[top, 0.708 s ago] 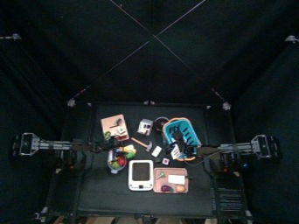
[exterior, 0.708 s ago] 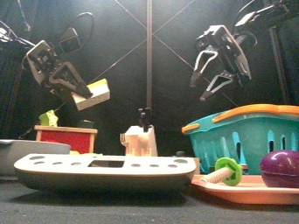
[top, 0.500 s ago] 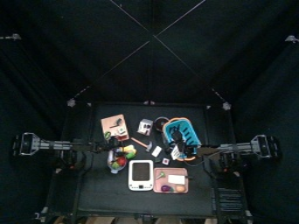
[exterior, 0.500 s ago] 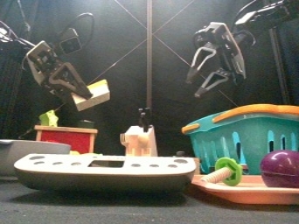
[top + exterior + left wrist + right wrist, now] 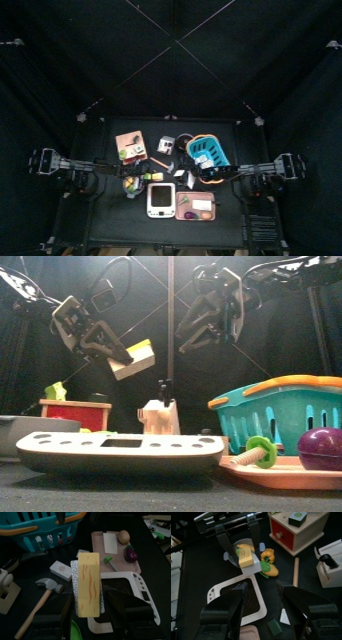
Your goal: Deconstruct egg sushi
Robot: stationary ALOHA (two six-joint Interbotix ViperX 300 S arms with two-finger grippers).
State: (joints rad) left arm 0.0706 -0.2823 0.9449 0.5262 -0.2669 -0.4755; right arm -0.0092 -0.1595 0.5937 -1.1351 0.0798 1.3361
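**A:** Where is your left pincer (image 5: pixel 89 614) sitting right now?

**B:** You are holding it up off the tabletop (image 5: pixel 267 501), left of centre in the front view, and it is clamping the yellow egg slab (image 5: pixel 88 584) of the sushi between its jaws. The slab is hanging tilted in the air (image 5: pixel 132 358), touching nothing below it.

**A:** And what are you seeing under it?

**B:** Your left wrist camera is looking down past the slab at a small white block (image 5: pixel 62 569) just beside it, a toy hammer (image 5: pixel 41 602), a white handheld device (image 5: pixel 137 597) and a pink tray (image 5: pixel 107 542) carrying a brown egg (image 5: pixel 124 536) and a purple eggplant (image 5: pixel 131 554). The teal basket (image 5: pixel 40 529) is lying farther off.

**A:** What about your right pincer (image 5: pixel 260 604)?

**B:** You are keeping its jaws spread wide apart, gripping nothing. It is hanging high, near the middle of the front view (image 5: pixel 203 316), close beside the left one. Its camera is looking across at the left pincer (image 5: pixel 236 537) with the slab (image 5: pixel 244 558).

**A:** Anything else in front?

**B:** A red wooden box (image 5: pixel 75 414) is standing at the left, and a white stand (image 5: pixel 159 416) is sitting behind the device.
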